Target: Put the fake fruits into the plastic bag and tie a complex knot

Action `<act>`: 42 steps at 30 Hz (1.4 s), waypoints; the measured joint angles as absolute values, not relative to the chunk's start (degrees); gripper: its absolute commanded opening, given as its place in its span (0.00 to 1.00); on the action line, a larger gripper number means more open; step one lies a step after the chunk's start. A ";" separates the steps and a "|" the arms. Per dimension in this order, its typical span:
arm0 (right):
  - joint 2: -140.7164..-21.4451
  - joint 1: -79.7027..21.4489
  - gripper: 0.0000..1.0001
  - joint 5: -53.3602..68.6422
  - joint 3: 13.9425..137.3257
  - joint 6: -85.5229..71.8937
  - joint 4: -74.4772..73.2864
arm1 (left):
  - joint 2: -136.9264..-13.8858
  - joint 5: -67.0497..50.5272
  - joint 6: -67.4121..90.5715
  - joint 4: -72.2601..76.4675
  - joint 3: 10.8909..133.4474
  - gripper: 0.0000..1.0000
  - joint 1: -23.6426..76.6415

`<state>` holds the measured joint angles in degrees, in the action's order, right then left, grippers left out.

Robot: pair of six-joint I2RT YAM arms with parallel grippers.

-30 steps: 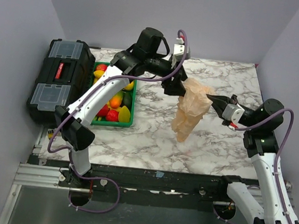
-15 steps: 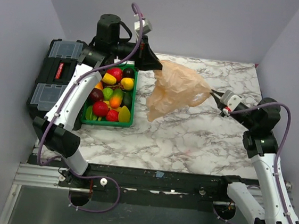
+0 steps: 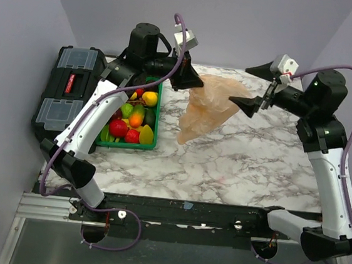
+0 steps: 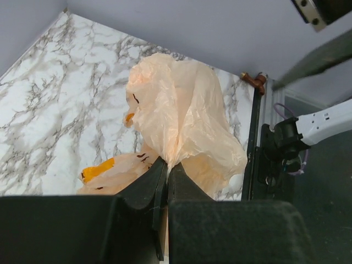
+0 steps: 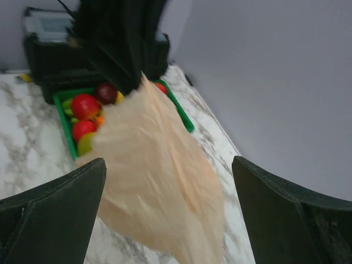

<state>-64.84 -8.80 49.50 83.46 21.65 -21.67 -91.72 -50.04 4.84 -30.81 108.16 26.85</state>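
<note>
The pale peach plastic bag (image 3: 207,107) hangs crumpled above the marble table, pinched at its top by my left gripper (image 3: 188,79), which is shut on it. In the left wrist view the black jaws (image 4: 166,168) meet on a fold of the bag (image 4: 176,115). My right gripper (image 3: 251,87) stands wide open just right of the bag, holding nothing. Between its fingers, the right wrist view shows the bag (image 5: 159,187). The fake fruits (image 3: 130,118) lie in the green tray (image 3: 152,147), also seen past the bag (image 5: 82,110). A knot is out of view.
A black toolbox (image 3: 66,95) stands left of the tray at the table's left edge. Purple-grey walls close in the back and both sides. The left arm arches over the tray.
My left gripper shut on the bag and swung it left, then a little right. The right gripper let go of the bag, opened wide and rose toward the back.
</note>
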 measured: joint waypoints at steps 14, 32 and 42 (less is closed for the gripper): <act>-71.55 -23.81 0.05 41.25 75.66 32.49 -27.22 | -94.63 -50.81 -1.69 -42.11 117.56 0.00 32.32; -62.98 -23.88 0.01 43.48 69.89 26.48 -24.91 | -75.90 -57.23 -22.15 -38.98 99.04 0.68 23.55; -62.98 -23.88 0.01 49.45 69.89 26.57 -25.36 | -77.08 -49.34 -39.88 -37.39 95.83 0.35 34.24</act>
<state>-62.98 -23.88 49.45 69.89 26.57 -25.36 -77.08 -49.34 -39.88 -37.39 95.83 34.24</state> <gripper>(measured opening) 0.014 0.479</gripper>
